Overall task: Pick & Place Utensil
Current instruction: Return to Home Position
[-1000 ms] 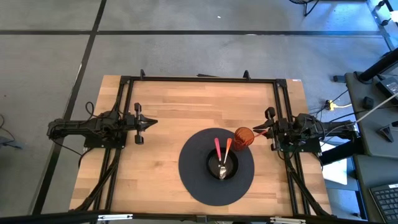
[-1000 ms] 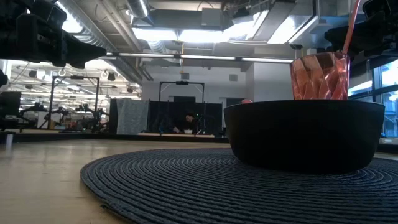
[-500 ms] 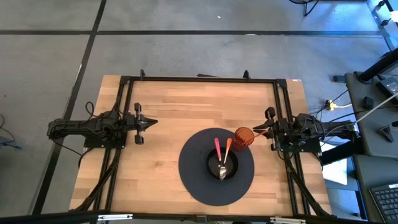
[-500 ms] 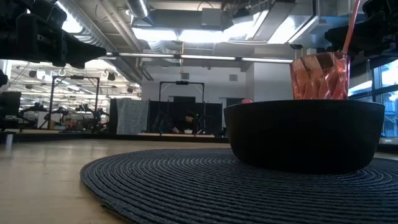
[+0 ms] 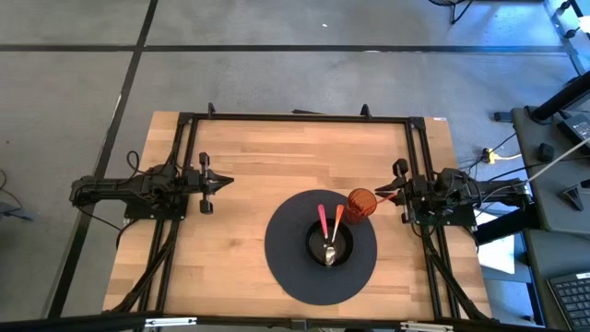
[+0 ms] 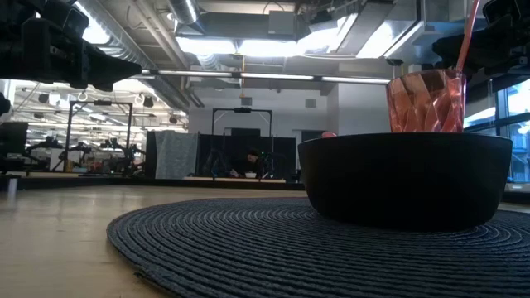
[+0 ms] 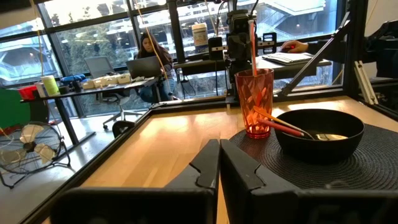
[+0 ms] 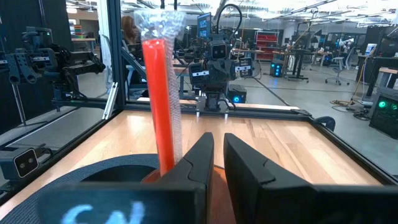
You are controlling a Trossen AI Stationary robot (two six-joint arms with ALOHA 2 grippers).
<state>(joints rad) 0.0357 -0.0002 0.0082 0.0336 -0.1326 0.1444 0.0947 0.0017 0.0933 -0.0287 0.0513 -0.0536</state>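
An orange faceted tumbler (image 5: 361, 205) stands on the far right part of a round black placemat (image 5: 286, 263). A red straw stands in it, leaning toward my right gripper (image 5: 387, 195), which is shut just right of the tumbler. In the right wrist view the straw (image 8: 161, 99) rises beside the fingertips. A black bowl (image 5: 329, 247) at the mat's middle holds two utensils with pink and orange handles, heads down in the bowl. My left gripper (image 5: 224, 183) waits shut over the table's left part. My right gripper is shut with its fingertips (image 8: 200, 155) right next to the red straw that stands in the tumbler. The straw is not between the fingers. Whether one finger's outer side touches it, I cannot tell.
The placemat lies at the near middle of the wooden table (image 5: 258, 166). Black frame rails (image 5: 295, 117) run along the far edge and both sides. Bare wood lies between my left gripper and the mat. A person sits at a desk (image 7: 149, 53) beyond the table.
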